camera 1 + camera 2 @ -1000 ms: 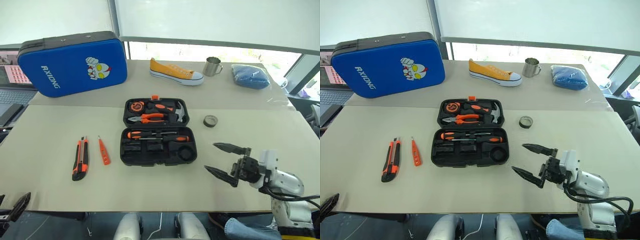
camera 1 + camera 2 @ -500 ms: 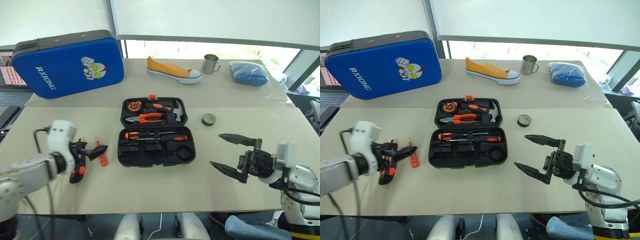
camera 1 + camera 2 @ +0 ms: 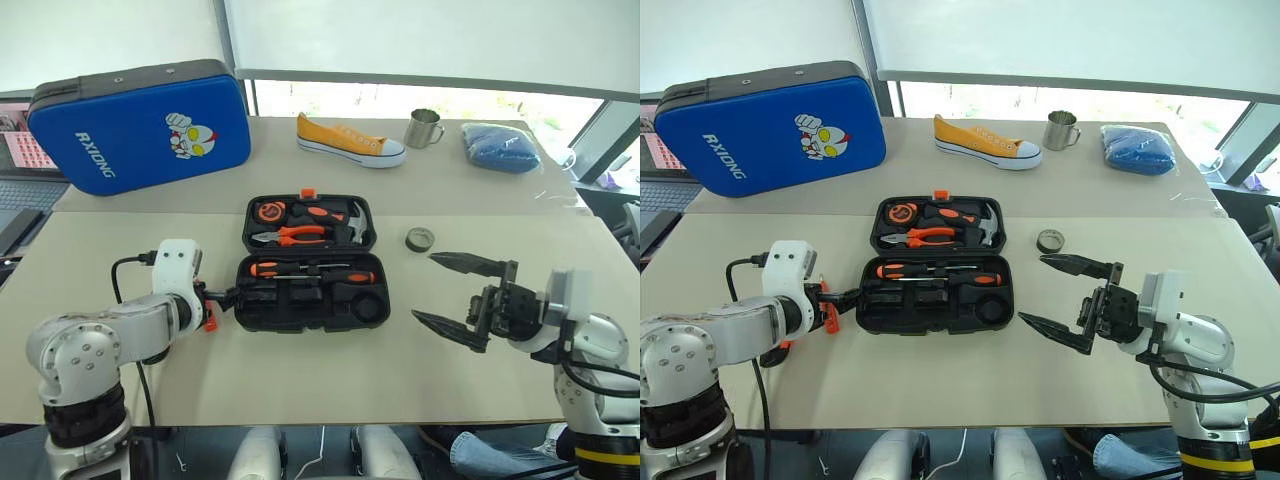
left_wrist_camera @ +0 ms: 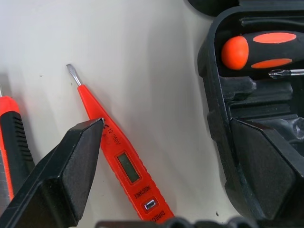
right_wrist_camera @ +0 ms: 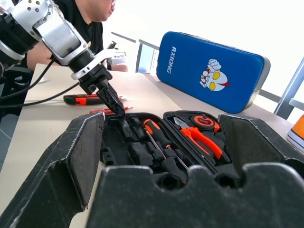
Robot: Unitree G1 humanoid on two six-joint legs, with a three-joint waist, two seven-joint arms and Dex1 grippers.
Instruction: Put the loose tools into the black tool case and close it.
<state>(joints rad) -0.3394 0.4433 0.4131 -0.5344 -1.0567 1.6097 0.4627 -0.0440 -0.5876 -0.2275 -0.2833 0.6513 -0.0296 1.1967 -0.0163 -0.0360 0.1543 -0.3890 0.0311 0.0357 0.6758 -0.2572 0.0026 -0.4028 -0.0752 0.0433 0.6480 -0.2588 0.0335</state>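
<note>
1. Tool case (image 3: 310, 262): black, lying open on the beige table (image 3: 300, 370), lid half toward the far side, tray half toward the robot.
2. Lid contents: tape measure (image 3: 272, 212), pliers (image 3: 295, 235), hammer (image 3: 350, 225). The tray holds two screwdrivers (image 3: 315, 272); its lower slots are dark and their contents cannot be made out.
3. Tester screwdriver (image 4: 118, 159): in the head views it is partly covered by the left arm. The left wrist view shows it clearly, lying flat on the table just beside the case wall, its metal tip pointing away from the camera.
4. Utility knife (image 4: 14, 147): cut off at the edge of the left wrist view; it lies beside the tester, on the side away from the case. The right wrist view shows it on the table behind the left gripper.
5. Tape roll (image 3: 420, 239): on the table to the right of the case, apart from it.
6. Left gripper (image 4: 166, 142): fingers spread wide, holding nothing. One finger sits over the tester; the other sits over the case's left edge. Contact with either cannot be confirmed.
7. Right gripper (image 3: 450, 295): fingers spread wide and empty, above the table to the right of the case, pointing toward it, near the tape roll but not touching it.
8. Background: blue case (image 3: 140, 125), yellow shoe (image 3: 350, 142), metal mug (image 3: 425, 128), blue cloth bundle (image 3: 500, 147). The right wrist view adds a seated person (image 5: 90, 23) beyond the table.
</note>
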